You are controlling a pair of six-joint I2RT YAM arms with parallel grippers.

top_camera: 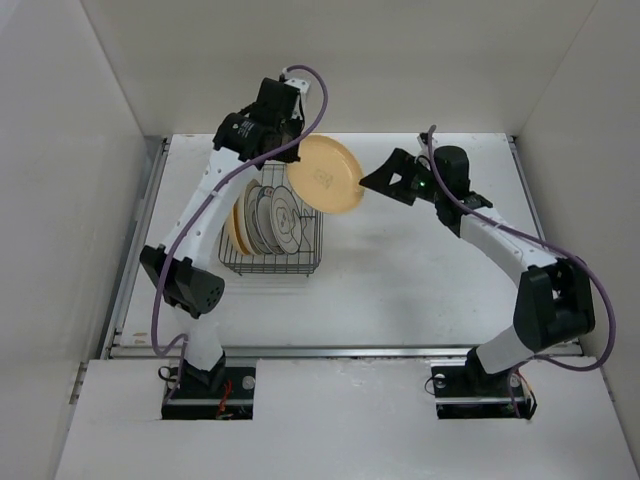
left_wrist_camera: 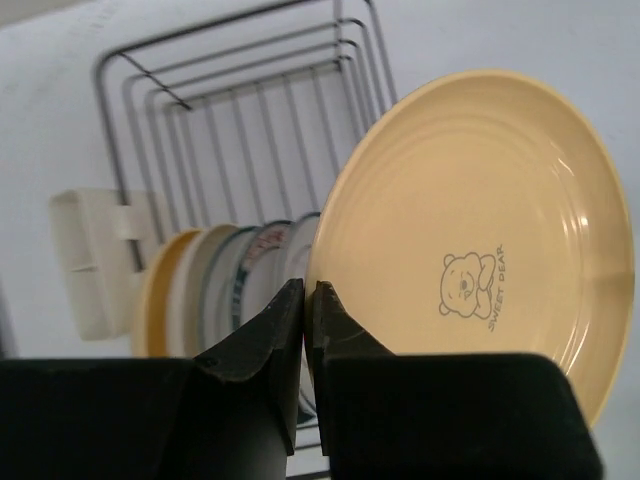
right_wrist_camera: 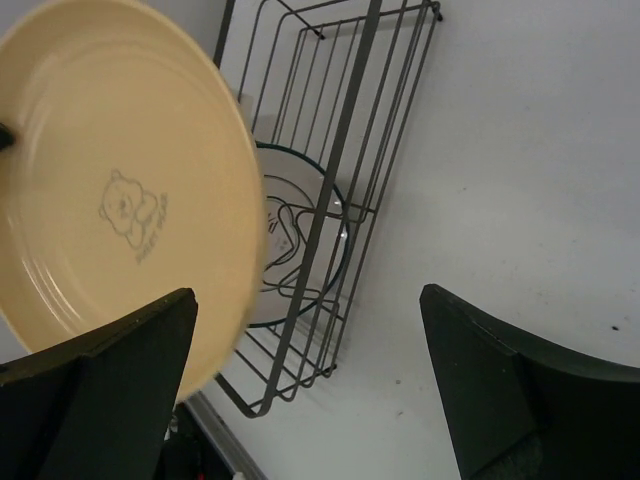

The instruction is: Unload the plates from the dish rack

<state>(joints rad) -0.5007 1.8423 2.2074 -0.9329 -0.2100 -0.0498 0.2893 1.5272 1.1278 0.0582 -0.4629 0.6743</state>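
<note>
Above the dish rack (top_camera: 270, 238), on the left side of the counter (top_camera: 430, 280), the left hand (left_wrist_camera: 305, 298) holds up a yellow plate (top_camera: 325, 177) with a little bear on it. Its two fingers are pinched tight on the plate's rim. The plate is up in the air, clear of the wire bars, and it is tipped so its face looks toward the right side. Other plates (top_camera: 262, 218) stand on edge in the rack, one yellow and some white with dark rings. So the step in hand looks like taking this one plate out, and most of the job is not done yet. The left arm stretches far over the rack, bent at the elbow, with its wrist turned to the right. The right arm reaches forward and curls in to the left. The right hand (top_camera: 380, 175) is wide open and holds nothing. It points at the plate's free edge and sits very near it, but whether it touches is not clear. The next move is probably a pass. The right hand would need to slide around the free rim and close firmly before the left hand lets go. Or the left arm could carry the plate to a bare part of the counter and lay it down flat.
</note>
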